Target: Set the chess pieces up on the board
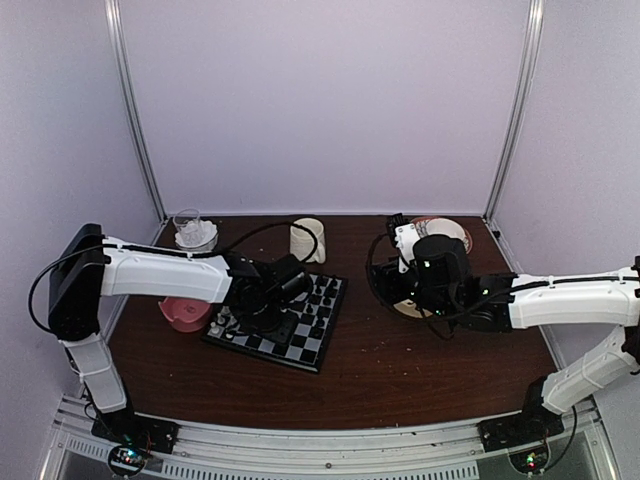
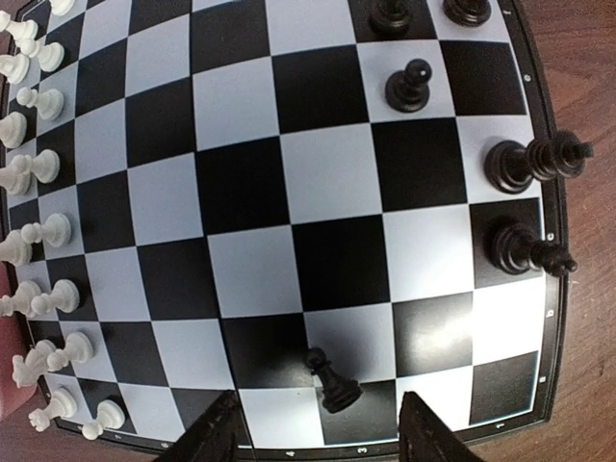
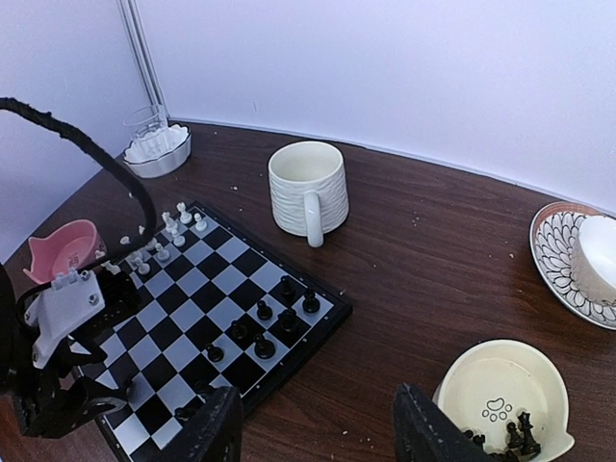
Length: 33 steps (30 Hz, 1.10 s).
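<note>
My left gripper hangs low over the board, jaws released. 1 black pawn lies on its side between my 2 fingers with a gap on each side, on the row nearest me. Ahead and to the right of these jaws, 2 tall black pieces stand on the edge squares, and a second pawn stands further ahead. Far to their left, the white pieces line that side of the board in 2 ranks.

My right gripper is well apart from the board, jaws spread and grasping nothing. Just right of them sits a cream bowl with a paw print on its floor. A few loose black pieces huddle against its near wall. Further ahead on the right, a patterned plate carries a white vessel; what that holds I cannot tell. Straight ahead, just beyond the board, a ribbed cream mug stands upright, handle toward me. Far ahead on the left, a clear glass dish holds white lumpy stuff. Left of these jaws, beside the board, sits a pink bowl; I cannot make out its contents.
</note>
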Available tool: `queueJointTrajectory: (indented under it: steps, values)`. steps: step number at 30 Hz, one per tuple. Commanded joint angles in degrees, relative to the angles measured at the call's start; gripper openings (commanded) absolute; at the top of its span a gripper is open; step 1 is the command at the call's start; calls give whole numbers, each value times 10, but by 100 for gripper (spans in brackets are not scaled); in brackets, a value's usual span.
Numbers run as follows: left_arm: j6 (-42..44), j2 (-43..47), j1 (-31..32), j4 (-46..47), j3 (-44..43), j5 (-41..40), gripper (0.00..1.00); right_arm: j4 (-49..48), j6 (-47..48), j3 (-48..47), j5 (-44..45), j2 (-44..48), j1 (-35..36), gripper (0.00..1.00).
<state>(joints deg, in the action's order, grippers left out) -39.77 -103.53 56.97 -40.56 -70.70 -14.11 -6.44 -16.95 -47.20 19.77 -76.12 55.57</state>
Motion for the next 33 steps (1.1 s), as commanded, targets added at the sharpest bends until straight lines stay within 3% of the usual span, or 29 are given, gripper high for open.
queueJointTrajectory:
  steps: [1,12,18,23,33]
  values:
    - [-9,-19,2,-5,-6,3,55,-14,-7,8,6,11,-2,55]
    - [-3,-48,2,2,-17,15,48,-15,-7,9,1,13,-2,55]
    - [-4,-62,2,0,-18,16,33,-16,-8,9,-3,13,-2,55]
    - [-4,-46,2,-4,-6,25,26,-17,-8,8,-8,8,-2,56]
    - [18,12,1,33,50,22,22,-12,-17,-5,-56,-1,-2,56]
